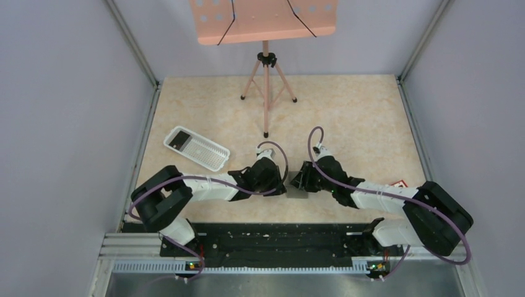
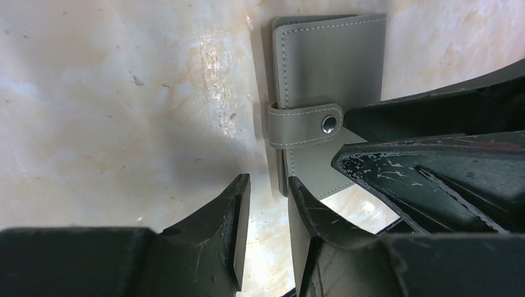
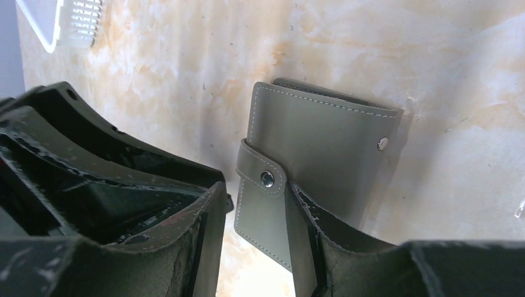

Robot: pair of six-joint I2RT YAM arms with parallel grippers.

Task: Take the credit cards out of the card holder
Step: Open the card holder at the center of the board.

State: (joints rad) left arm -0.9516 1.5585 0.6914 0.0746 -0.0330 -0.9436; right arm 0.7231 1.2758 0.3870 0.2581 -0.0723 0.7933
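The card holder [image 2: 331, 62] lies flat and folded shut on the table, a grey wallet with its strap snapped by a metal stud [image 2: 329, 124]. The credit cards are hidden. My left gripper [image 2: 267, 207] is open just off the holder's strap-side edge, with the holder's corner showing between its fingers. My right gripper [image 3: 254, 216] is open at the same edge, from the other side. One of its fingers [image 3: 303, 229] lies over the card holder [image 3: 322, 142] by the strap, and the holder's corner shows in the gap. From above, both grippers [image 1: 280, 181] [image 1: 298, 180] meet over the card holder [image 1: 298, 193].
A white ribbed tray [image 1: 197, 148] with a dark flat rectangle [image 1: 181, 140] in it lies at the left of the table. A pink stand on a tripod [image 1: 266, 80] is at the back middle. Grey walls close in both sides.
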